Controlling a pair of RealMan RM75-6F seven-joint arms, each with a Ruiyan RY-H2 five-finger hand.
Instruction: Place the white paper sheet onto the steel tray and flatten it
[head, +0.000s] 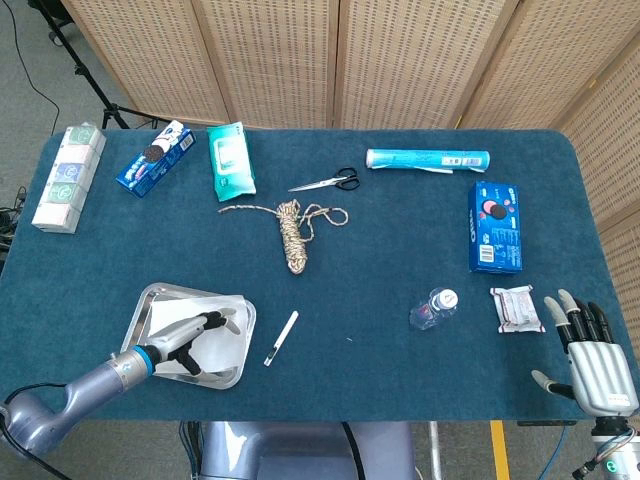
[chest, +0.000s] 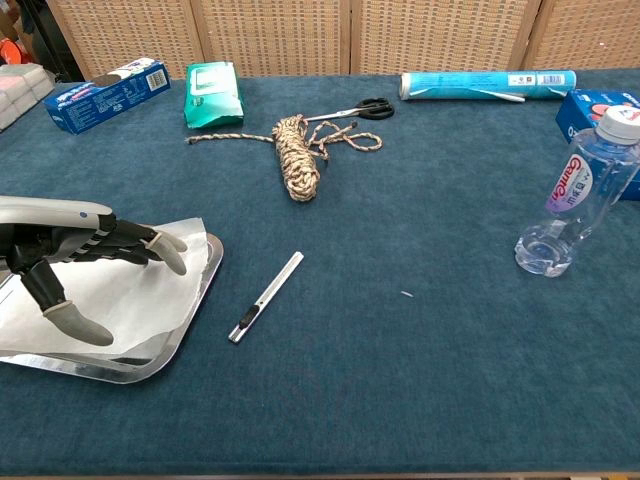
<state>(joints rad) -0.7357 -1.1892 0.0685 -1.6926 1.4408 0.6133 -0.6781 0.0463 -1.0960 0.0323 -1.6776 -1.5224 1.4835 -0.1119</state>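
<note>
Picture edge cuts off right hand (head: 592, 362).

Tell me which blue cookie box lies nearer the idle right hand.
The blue cookie box at the table's right side, beyond the right hand; the other cookie box lies far left, near the back edge.

The water bottle (chest: 582, 190) label reads "Ganten"; other packaging text is too small.
</note>
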